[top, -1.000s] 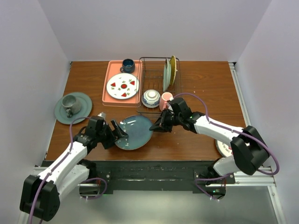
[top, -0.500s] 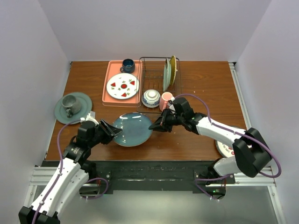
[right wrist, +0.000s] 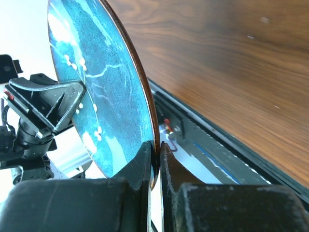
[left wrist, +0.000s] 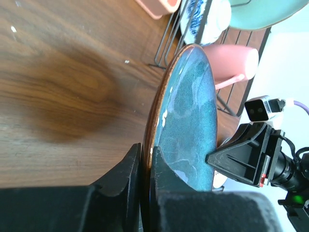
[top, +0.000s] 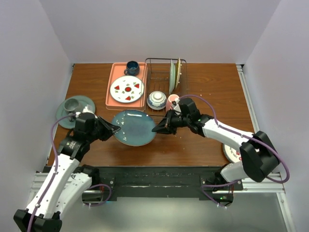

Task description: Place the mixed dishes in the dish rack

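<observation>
A teal glazed plate (top: 134,127) with a brown rim hangs tilted above the table, pinched from both sides. My left gripper (top: 115,129) is shut on its left rim and my right gripper (top: 155,130) is shut on its right rim. In the left wrist view the fingers (left wrist: 130,166) clamp the plate (left wrist: 188,121) edge-on. The right wrist view shows the same grip on the plate (right wrist: 96,87). Behind it stands the dish rack (top: 157,60), holding a teal-grey plate (top: 172,75) and a yellow plate (top: 178,71) upright. At its front are a blue-and-white bowl (top: 156,99) and a pink mug (top: 172,102).
A pink tray (top: 116,70) left of the rack carries a white plate with red marks (top: 126,89) and a dark blue mug (top: 132,67). A grey-green plate with a cup (top: 75,107) lies at the far left. Another white plate (top: 231,153) lies partly under my right arm.
My left gripper has closed onto the teal plate's left rim. The plate has risen off the table and shifted toward the rack, with both arms following.
</observation>
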`<state>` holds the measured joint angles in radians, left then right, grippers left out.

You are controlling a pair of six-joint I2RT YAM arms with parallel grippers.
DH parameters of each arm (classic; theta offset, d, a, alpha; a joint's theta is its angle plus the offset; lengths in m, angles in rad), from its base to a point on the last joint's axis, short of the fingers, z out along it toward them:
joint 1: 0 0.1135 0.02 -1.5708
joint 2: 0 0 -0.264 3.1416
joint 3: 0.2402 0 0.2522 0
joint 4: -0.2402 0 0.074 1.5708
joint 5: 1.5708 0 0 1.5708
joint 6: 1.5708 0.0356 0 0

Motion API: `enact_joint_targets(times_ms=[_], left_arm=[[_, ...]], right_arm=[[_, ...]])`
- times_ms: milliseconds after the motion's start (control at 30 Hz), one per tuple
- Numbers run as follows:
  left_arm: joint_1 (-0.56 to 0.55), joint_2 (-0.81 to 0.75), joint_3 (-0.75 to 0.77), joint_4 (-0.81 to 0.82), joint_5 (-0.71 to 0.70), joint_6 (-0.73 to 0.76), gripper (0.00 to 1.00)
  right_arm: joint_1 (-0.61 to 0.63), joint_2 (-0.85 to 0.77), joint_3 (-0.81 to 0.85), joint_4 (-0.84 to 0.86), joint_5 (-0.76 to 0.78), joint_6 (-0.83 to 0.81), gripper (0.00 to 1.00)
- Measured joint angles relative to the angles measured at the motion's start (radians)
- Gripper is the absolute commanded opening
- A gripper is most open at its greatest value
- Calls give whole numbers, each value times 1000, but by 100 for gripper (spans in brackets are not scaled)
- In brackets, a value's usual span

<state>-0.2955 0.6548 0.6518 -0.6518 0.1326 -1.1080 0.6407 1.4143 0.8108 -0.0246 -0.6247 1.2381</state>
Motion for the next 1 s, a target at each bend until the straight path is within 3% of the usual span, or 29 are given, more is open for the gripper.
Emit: enact_joint_targets(times_ms=[267,333,500,600,1000], left_arm=[[1,29,159,-154,-64,19,0],[1,28,172,-172,-73,23,0],[2,26,175,-161,-79,39,0],[3,27,175,-132,-76,67,0],[7,67,177,33,-42,142,0]], right_arm=[[3,43,47,68,-72,21,0],[5,54,54,77,-85,24,6],[8,74,84,70,-98,2,41],[10,79,121,53,-102,-32,53],[18,150,224,92,-107,-113,60]])
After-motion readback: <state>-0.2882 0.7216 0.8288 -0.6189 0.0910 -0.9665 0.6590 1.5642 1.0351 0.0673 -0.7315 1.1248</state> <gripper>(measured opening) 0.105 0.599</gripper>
